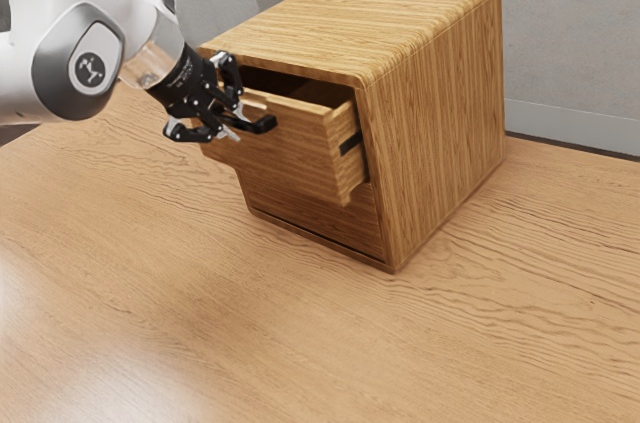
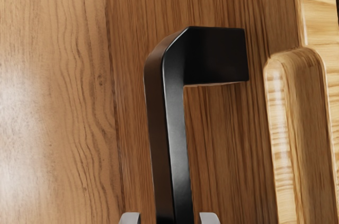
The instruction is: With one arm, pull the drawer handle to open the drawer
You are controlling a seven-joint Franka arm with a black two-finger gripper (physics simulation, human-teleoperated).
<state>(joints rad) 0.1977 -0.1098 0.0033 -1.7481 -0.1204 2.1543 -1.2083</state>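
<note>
Judging task partly done, with drawer (image 1: 300,148) slid part way out of cabinet (image 1: 430,113), dark gap open above its top edge and side panel exposed on the right. Guessing more travel left; full extent hidden inside cabinet, so cannot say how much. Left to do: pull further toward the left, straight along drawer's line, without slipping off handle (image 2: 172,128).

Finding hand (image 1: 232,115) at drawer front, left of cabinet, raised well off surface (image 1: 200,323). Seeing in wrist view a black handle bar running straight out from under hand, bent at its end into drawer front. Cannot tell whether hand is clamped on handle or merely set around it.

Locating cabinet upright at far middle of surface, with drawer in its upper part and a plain panel below.

Reading no brand, label or text on cabinet, drawer or handle. Noting only a small round emblem (image 1: 90,66) on arm (image 1: 60,33): a symbol, no legible letters.
</note>
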